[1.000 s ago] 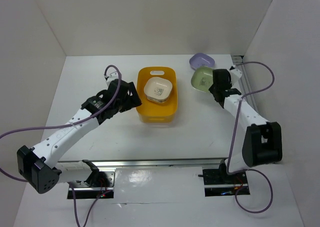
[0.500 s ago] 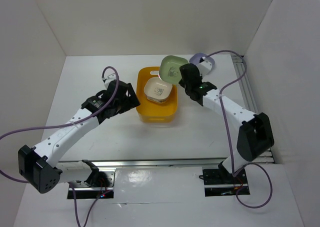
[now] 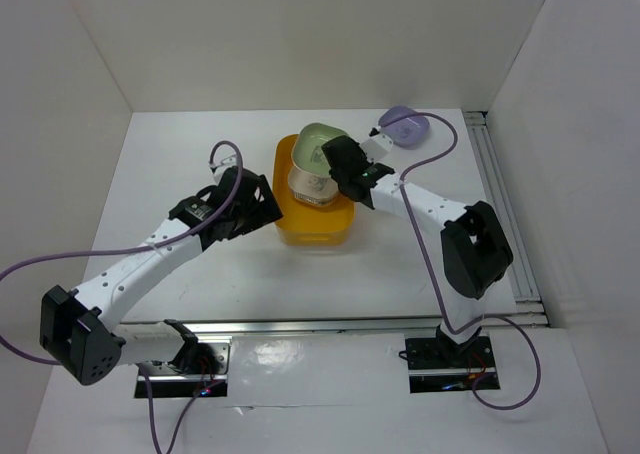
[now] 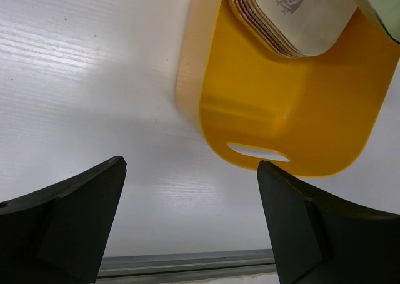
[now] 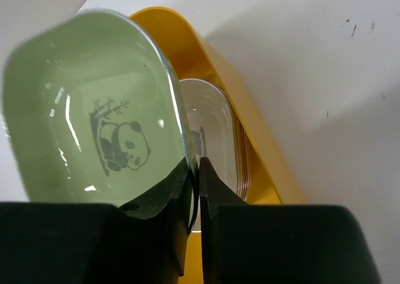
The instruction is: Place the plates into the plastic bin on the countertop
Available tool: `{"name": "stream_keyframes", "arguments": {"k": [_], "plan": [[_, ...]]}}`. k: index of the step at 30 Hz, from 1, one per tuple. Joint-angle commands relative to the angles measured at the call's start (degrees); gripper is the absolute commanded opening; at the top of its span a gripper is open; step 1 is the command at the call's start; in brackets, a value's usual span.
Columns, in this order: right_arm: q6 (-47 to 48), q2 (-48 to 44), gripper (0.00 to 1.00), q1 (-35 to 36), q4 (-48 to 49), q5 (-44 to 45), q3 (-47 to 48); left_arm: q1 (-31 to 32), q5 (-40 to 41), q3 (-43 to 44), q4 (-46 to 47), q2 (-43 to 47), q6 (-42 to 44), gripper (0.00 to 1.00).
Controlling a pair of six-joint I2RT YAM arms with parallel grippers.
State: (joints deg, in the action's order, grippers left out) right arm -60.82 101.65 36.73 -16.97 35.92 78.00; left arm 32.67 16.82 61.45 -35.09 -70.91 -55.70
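Note:
The orange-yellow plastic bin [image 3: 312,224] stands mid-countertop and holds a stack of plates, a cream one [image 3: 305,186] on top; the bin [image 4: 300,127] and stack [image 4: 300,15] also show in the left wrist view. My right gripper [image 3: 335,164] is shut on the rim of a pale green plate [image 3: 316,144] with a panda print [image 5: 94,140], held tilted over the bin's far end, above the stack [image 5: 215,134]. A lavender plate [image 3: 406,125] lies on the countertop at the far right. My left gripper [image 3: 262,202] is open and empty, just left of the bin.
White walls bound the countertop [image 3: 180,164] on the left, back and right. A metal rail [image 3: 500,194] runs along the right edge and another along the near edge [image 3: 330,324]. Purple cables loop off both arms.
My right gripper has carried the green plate leftward from the far right of the countertop to above the bin. The left arm has barely moved.

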Motion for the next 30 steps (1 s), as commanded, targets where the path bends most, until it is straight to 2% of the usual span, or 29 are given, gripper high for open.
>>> {"name": "stream_keyframes", "arguments": {"k": [1, 3, 4, 5, 7, 14, 16, 18, 20, 21, 25, 27, 30], "plan": [[-2.64, 0.57, 0.16, 0.97, 0.45, 3.28, 2.77, -0.23, -0.21, -0.45, 1.34, 2.70, 0.94, 1.00], [-1.24, 1.71, 0.21, 2.29, -0.25, 3.97, 4.26, -0.23, -0.21, -0.45, 1.34, 2.71, 0.95, 1.00], [-1.23, 1.71, 0.54, 2.29, -0.86, 3.98, 4.88, -0.23, 0.31, -1.06, 1.34, 3.49, 0.95, 1.00], [-0.36, 2.24, 0.63, 2.99, -0.87, 4.59, 6.02, -0.23, 0.32, -1.07, 1.34, 4.11, 1.47, 1.00], [1.04, 2.24, 0.72, 3.61, 0.00, 4.60, 6.72, -0.76, 0.93, -1.59, 1.34, 4.81, 1.47, 1.00], [9.30, -3.99, 0.84, 2.48, 4.67, 3.71, 4.81, -2.61, 0.41, -2.12, 0.81, 5.88, 2.00, 1.00], [13.69, -7.68, 0.91, -1.38, 8.42, 3.72, 2.17, -2.61, 0.41, -2.12, 0.81, 5.88, 2.53, 1.00], [21.48, -9.62, 0.92, -6.12, 13.17, -4.07, -3.10, -2.61, 0.41, -2.12, 0.29, 6.40, 2.53, 1.00], [24.85, -10.15, 0.92, -13.85, 14.16, -8.83, -3.82, -2.61, 0.41, -2.12, 0.29, 6.40, 2.53, 1.00], [28.70, -9.19, 0.92, -15.97, 14.16, -11.37, -3.82, -2.61, 0.41, -2.12, 0.29, 6.40, 2.53, 1.00], [32.76, 0.09, 0.91, -26.51, 8.28, -16.49, 4.16, -3.13, -0.12, -2.12, 0.81, 5.79, 3.06, 1.00], [33.56, 4.50, 0.91, -28.72, 4.43, -16.50, 8.55, -3.13, -0.12, -2.12, 0.81, 5.27, 3.06, 1.00], [35.24, 11.72, 0.90, -31.80, 4.93, -18.25, 16.54, -3.13, -0.65, -1.52, 0.81, 4.65, 3.58, 1.00]]}}
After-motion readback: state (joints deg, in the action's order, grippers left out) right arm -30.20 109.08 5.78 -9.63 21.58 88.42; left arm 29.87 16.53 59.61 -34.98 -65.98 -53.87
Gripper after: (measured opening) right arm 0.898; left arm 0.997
